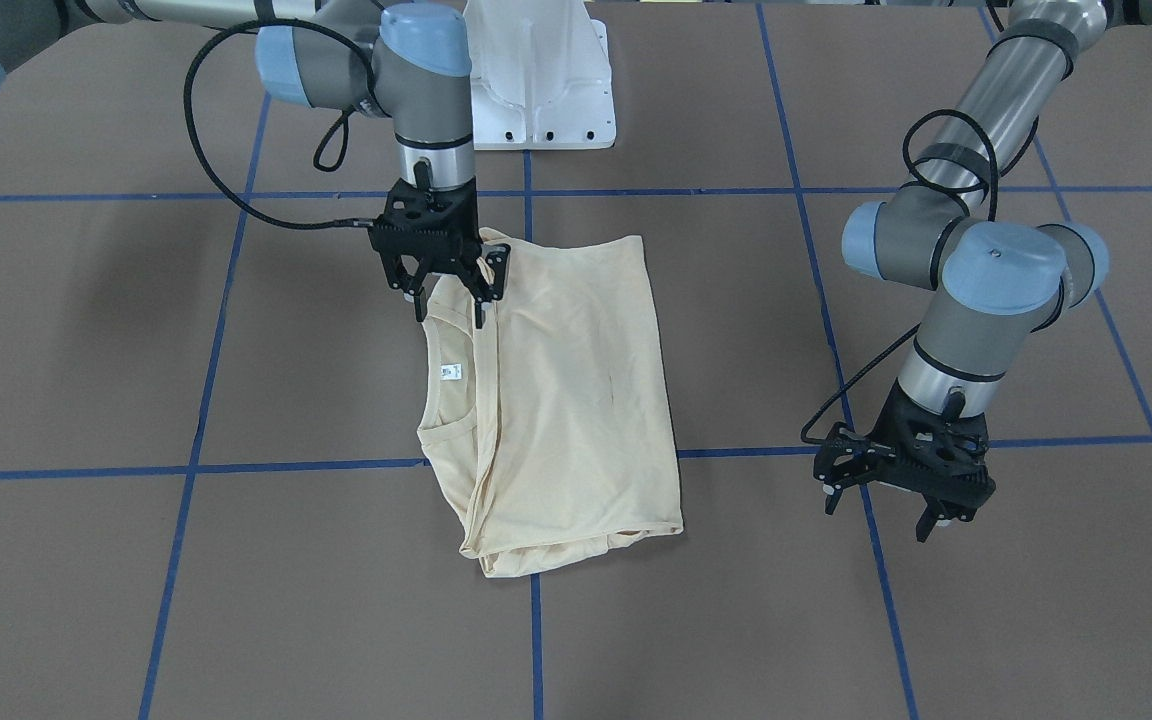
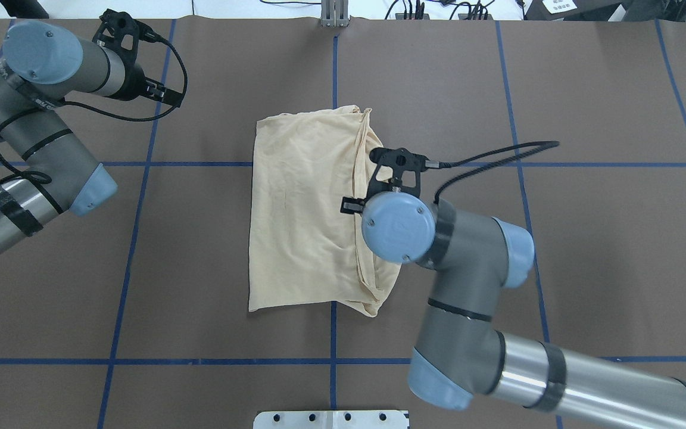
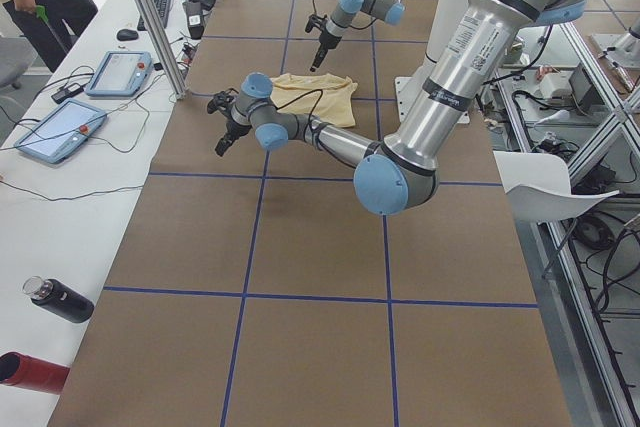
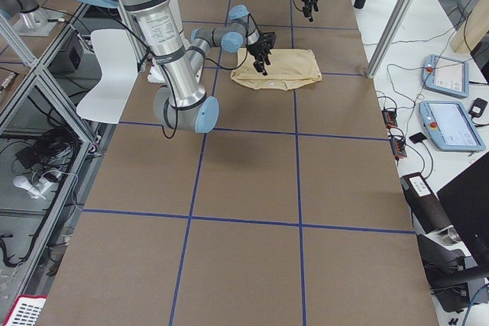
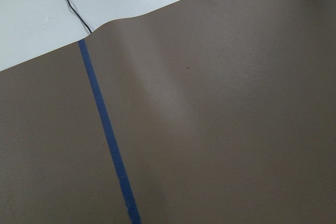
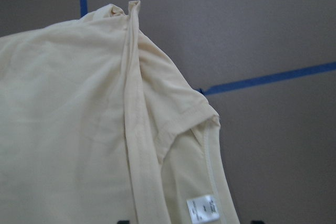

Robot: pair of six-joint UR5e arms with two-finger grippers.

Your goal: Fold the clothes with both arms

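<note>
1. Two black tools both have their fingers spread apart, and neither has cloth between them.
2. Nearer the robot, the right tool (image 1: 451, 305) points down at a slant over the corner of the T-shirt (image 1: 576, 400) beside the neck opening. Whether its fingertips touch the fabric I cannot tell. Its wrist view looks down on that corner's folded edges and seams.
3. Well apart from the garment, the left tool (image 1: 881, 515) hangs over bare tabletop (image 1: 936, 630) on the robot's left, toward the operators' side. Its wrist view shows only brown covering, one blue stripe and the covering's pale far border.
4. That T-shirt is pale cream-yellow and folded into a rough rectangle with a plain side up. It lies flat near the middle of the tabletop, over a crossing of the blue tape lines (image 1: 286, 466).
5. Its neck opening and small white neck label (image 1: 451, 372) face the robot's right, where the folded layers bunch along the edge.
6. Beyond the garment, at the robot's edge of the tabletop, stands the white pedestal base (image 1: 536, 100).
</note>
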